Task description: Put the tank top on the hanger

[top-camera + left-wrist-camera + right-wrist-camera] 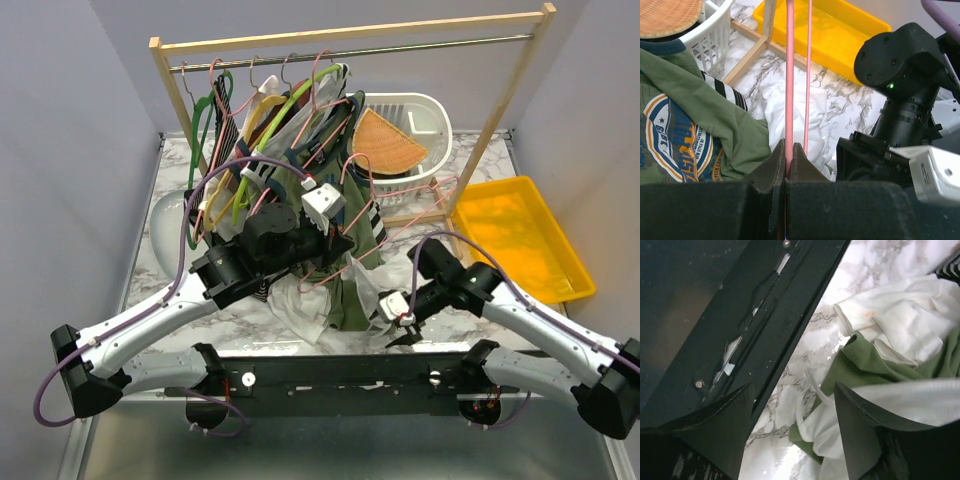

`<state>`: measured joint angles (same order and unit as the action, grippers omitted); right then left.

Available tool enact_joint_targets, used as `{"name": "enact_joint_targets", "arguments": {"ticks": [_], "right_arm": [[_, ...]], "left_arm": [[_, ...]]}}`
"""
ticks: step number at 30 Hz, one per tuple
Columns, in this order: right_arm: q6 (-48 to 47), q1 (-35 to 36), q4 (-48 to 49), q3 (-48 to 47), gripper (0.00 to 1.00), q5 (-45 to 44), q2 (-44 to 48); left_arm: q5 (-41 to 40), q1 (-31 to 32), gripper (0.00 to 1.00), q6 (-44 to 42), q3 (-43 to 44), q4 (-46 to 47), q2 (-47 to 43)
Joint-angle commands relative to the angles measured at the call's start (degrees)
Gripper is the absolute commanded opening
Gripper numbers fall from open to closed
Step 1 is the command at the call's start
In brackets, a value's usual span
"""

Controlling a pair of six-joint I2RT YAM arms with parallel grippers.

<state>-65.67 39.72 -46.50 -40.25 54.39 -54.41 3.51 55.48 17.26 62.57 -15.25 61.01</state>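
Pink wire, the hanger, runs up out of the left gripper, whose 2 fingers are clenched tight on it (a 2nd pink strand rises just to the right of the clamped one). The stretch of wire in view is bare. In the left wrist view the hanger stands just right of the green top. The white top lies crumpled on the marble surface behind the wire, touching the green top's edge.

The right gripper is released, its 2 fingers wide apart. It sits low over the surface at the near edge of the green top. White cloth lies against 1 finger and a thin white strip curls between the 2, but nothing is pinched.

In the top view the white top shows on both sides of the green top: part toward the left arm, part beside the right gripper.
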Motion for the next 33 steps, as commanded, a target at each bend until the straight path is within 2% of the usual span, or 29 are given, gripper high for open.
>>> {"name": "enact_joint_targets", "arguments": {"ticks": [1, 7, 12, 14, 16, 18, 19, 20, 21, 27, 33], "right_arm": [[-5.6, 8.8, -1.0, -5.4, 0.71, -8.2, -8.3], [-5.3, 19.9, 0.2, -9.0, 0.64, -25.4, -17.9], [-3.9, 23.5, 2.6, -10.3, 0.58, -38.0, -23.8], [-3.8, 24.1, 3.3, -10.0, 0.56, -40.1, -24.2], [-4.0, 24.9, 3.6, -9.0, 0.52, -42.2, -25.0], [-4.0, 25.5, 4.4, -8.4, 0.35, -43.7, -25.8], [-3.8, 25.7, 4.4, -8.3, 0.26, -43.8, -25.9], [-3.2, 25.7, 4.3, -8.4, 0.06, -43.4, -25.9], [-2.9, 25.8, 4.2, -8.4, 0.01, -42.5, -25.5], [-1.4, 23.9, -0.2, -8.2, 0.00, -38.0, -16.0], [-1.6, 12.3, -11.6, -11.2, 0.00, -21.6, -0.1]], "left_arm": [[0.3, -0.2, 0.00, 0.8, 2.7, 1.8, 1.0], [0.7, -0.2, 0.00, 0.9, 2.7, 1.3, 1.2], [1.0, -0.2, 0.00, 0.5, 2.7, 0.9, 1.0], [0.9, -0.2, 0.00, 0.1, 2.5, 0.9, 0.5], [0.7, -0.2, 0.00, 0.1, 2.3, 0.9, 0.2], [0.8, -0.2, 0.00, 0.1, 2.1, 0.9, 0.1], [0.7, -0.2, 0.00, 0.1, 1.9, 1.0, 0.0], [0.5, -0.2, 0.00, 0.1, 1.7, 0.9, -0.3], [0.5, -0.2, 0.00, 0.1, 1.4, 0.9, -0.4], [-1.1, -0.3, 0.00, -0.7, -1.0, -0.5, -3.2], [-1.2, -0.5, 0.00, -1.6, -3.4, -2.7, -7.2]]}}
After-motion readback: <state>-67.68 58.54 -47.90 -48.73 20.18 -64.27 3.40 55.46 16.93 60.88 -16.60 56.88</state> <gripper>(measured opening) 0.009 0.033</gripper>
